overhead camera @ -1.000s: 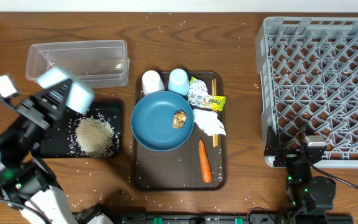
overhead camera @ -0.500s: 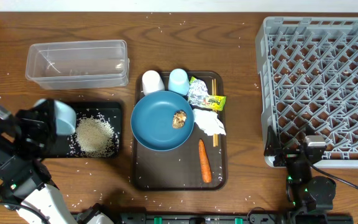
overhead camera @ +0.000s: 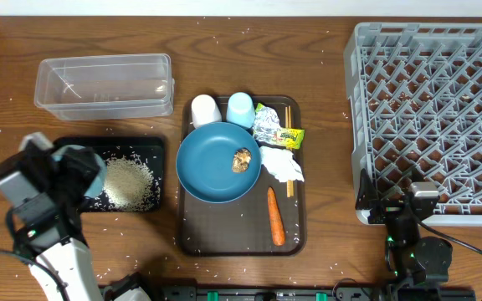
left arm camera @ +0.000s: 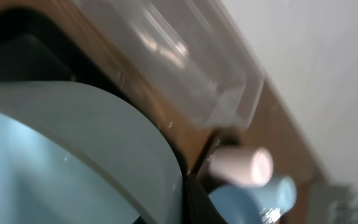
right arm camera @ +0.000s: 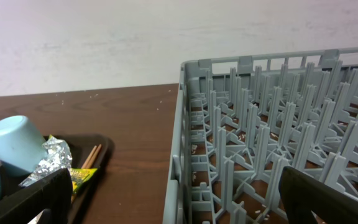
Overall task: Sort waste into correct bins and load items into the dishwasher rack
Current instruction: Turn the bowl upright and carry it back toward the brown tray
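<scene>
My left gripper [overhead camera: 72, 177] is shut on the small light-blue bowl [overhead camera: 89, 171] and holds it over the left part of the black tray [overhead camera: 153, 146]. The bowl fills the lower left of the left wrist view [left arm camera: 73, 155]. White rice grains [overhead camera: 128, 182] lie piled on that tray. The clear tub [overhead camera: 105, 84] stands behind it. The dark-blue dish [overhead camera: 212, 167] carries the brown food lump [overhead camera: 242, 160]. Around it lie the white cup [overhead camera: 205, 109], light-blue cup [overhead camera: 240, 109], foil ball [overhead camera: 268, 127], packet [overhead camera: 291, 137], tissue [overhead camera: 283, 164], carrot [overhead camera: 275, 216] and chopsticks [overhead camera: 289, 113]. My right gripper [right arm camera: 179, 199] is open by the rack [overhead camera: 433, 117].
The dish, cups and waste lie on a brown serving tray [overhead camera: 192, 238] at the table's middle. Stray rice grains are scattered over the wooden table [overhead camera: 325, 167]. The rack's near wall [right arm camera: 188, 143] stands right in front of the right gripper.
My left arm has moved toward the table's front with the light-blue bowl, from the black tray's back edge to low over its left part. The right arm has not moved.
</scene>
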`<state>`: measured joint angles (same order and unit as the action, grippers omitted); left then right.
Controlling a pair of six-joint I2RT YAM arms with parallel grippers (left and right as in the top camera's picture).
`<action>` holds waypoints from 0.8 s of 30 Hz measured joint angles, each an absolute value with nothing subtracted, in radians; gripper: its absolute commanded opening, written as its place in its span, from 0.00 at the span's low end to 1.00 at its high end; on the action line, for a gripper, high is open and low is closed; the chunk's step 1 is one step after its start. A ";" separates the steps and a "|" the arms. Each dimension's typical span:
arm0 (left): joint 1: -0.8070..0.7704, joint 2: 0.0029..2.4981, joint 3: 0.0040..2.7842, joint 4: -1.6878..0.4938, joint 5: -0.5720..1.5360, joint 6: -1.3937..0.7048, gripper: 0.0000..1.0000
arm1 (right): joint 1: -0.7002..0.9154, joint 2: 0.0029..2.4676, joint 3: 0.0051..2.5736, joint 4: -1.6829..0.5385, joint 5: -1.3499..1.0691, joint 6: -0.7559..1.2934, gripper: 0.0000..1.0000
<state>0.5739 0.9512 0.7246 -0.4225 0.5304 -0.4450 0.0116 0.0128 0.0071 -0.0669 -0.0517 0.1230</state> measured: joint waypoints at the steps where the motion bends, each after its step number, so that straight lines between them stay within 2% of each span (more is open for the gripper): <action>1: 0.544 0.952 0.725 -0.448 0.503 -0.430 0.06 | 0.012 0.013 0.007 -0.067 -0.052 0.123 0.99; 8: 0.360 0.931 0.725 -0.621 0.331 -0.382 0.06 | 0.012 0.013 0.007 -0.067 -0.052 0.123 0.99; 24: 0.196 0.690 0.745 -1.000 0.276 -0.456 0.06 | 0.012 0.013 0.007 -0.067 -0.052 0.123 0.99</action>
<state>0.1959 0.6899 0.7452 -1.0004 0.2764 -0.4557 0.0116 0.0128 0.0071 -0.0669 -0.0517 0.1230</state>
